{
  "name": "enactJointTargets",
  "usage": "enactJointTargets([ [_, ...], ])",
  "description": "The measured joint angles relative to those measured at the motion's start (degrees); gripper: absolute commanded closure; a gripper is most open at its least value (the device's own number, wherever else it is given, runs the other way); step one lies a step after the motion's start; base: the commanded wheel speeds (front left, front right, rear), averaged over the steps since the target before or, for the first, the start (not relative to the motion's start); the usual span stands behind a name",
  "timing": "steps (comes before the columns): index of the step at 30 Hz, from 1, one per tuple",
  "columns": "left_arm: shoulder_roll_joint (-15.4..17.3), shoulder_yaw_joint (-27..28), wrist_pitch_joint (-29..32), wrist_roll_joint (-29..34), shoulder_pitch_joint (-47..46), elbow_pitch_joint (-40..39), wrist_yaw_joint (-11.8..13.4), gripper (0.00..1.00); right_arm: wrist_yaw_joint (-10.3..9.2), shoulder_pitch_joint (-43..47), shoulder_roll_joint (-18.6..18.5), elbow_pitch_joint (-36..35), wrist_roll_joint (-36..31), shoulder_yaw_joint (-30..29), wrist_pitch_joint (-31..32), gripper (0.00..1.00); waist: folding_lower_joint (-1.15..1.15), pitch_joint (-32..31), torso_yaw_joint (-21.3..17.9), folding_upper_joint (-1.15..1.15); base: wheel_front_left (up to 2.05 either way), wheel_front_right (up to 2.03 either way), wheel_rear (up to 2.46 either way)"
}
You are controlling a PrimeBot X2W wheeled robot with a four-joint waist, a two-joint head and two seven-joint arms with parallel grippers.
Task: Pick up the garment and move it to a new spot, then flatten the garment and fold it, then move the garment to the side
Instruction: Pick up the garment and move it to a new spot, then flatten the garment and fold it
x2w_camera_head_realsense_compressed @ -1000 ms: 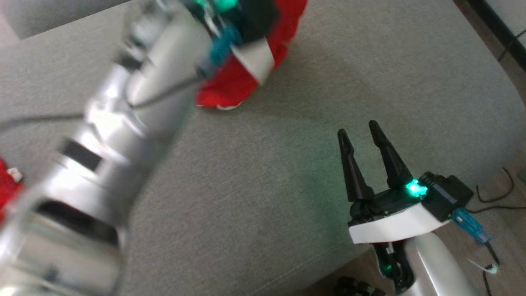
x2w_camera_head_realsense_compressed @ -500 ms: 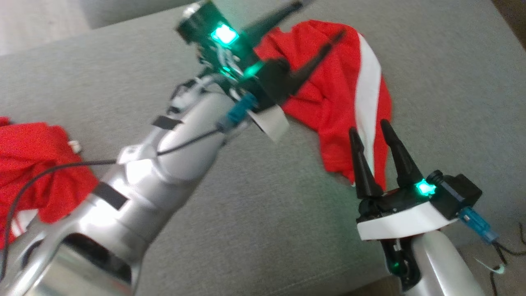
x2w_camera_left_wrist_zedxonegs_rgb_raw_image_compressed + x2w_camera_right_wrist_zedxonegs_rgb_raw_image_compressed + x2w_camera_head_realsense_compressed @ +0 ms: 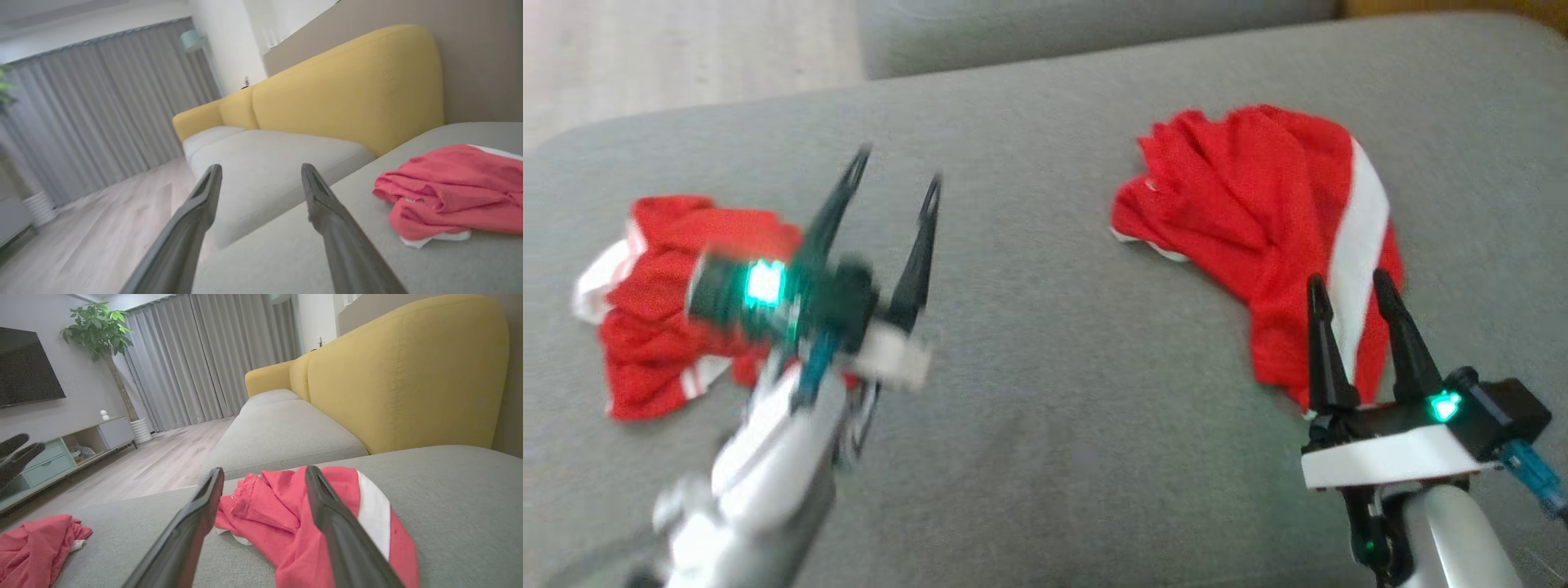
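The garment (image 3: 1258, 212), red with a broad white stripe, lies crumpled on the grey cushion (image 3: 1045, 457) at the right. My right gripper (image 3: 1347, 279) stands open at the lower right, its fingertips over the garment's near edge. In the right wrist view the garment (image 3: 269, 502) lies just beyond the open right gripper (image 3: 264, 469). My left gripper (image 3: 897, 167), blurred, is open with nothing in it, left of centre and well apart from the garment. In the left wrist view the open left gripper (image 3: 261, 167) points past the garment (image 3: 449, 188), which lies to its right.
A second red garment with white trim (image 3: 662, 327) lies bunched on the cushion's left, partly behind my left arm. A yellow sofa back (image 3: 408, 375) rises behind the cushion. Wooden floor (image 3: 686, 57) lies beyond the far left edge. A low cabinet (image 3: 61, 453) stands across the room.
My left gripper opened and let go of the striped garment, which now lies on the cushion. The left arm drew back to the left. The head camera also shifted.
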Motion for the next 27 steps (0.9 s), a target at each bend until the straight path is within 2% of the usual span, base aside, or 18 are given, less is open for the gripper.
enactJointTargets([
  [1,0.0,0.0,0.0,0.0,0.0,0.0,0.0,0.0,0.0,0.0,0.0,0.0,0.0,0.0,0.0,0.0,0.0,0.0,0.0,0.0,0.0,0.0,0.0],
  [7,-0.56,1.92,0.01,-2.32,15.06,-5.31,5.27,0.0,0.0,1.91,0.02,0.05,-0.7,-0.4,0.0,0.0,-0.01,-2.3,3.3,0.0,0.0,0.0,0.0],
  [10,-1.6,3.08,0.01,-2.41,20.0,-7.25,6.68,0.0,0.0,2.07,0.02,0.04,-1.22,-0.36,0.01,0.0,-0.01,-2.76,3.79,0.0,0.0,0.0,0.0],
  [16,-3.33,5.19,0.01,-1.81,21.36,-9.27,6.58,0.0,0.0,2.19,0.02,0.3,-2.08,-0.27,0.0,0.0,0.0,-2.27,3.79,0.0,0.0,0.0,0.0],
  [20,-3.61,5.92,0.01,-0.83,20.49,-9.64,5.58,0.0,0.0,2.16,0.07,0.43,-3.3,-1.14,0.01,0.0,0.0,-1.17,3.59,0.0,0.0,0.0,0.0],
  [23,-3.91,7.12,0.01,-0.68,18.89,-9.69,5.06,0.0,0.0,0.29,0.13,1.57,-4.94,-6.47,0.01,0.0,0.01,0.29,3.38,0.0,0.0,0.0,0.0],
  [27,-3.94,8.47,0.0,0.26,16.72,-9.99,4.33,0.0,0.0,-7.1,0.05,5.75,-7.16,-13.36,0.01,0.0,0.01,2.5,3.09,0.0,0.0,0.0,0.0],
])
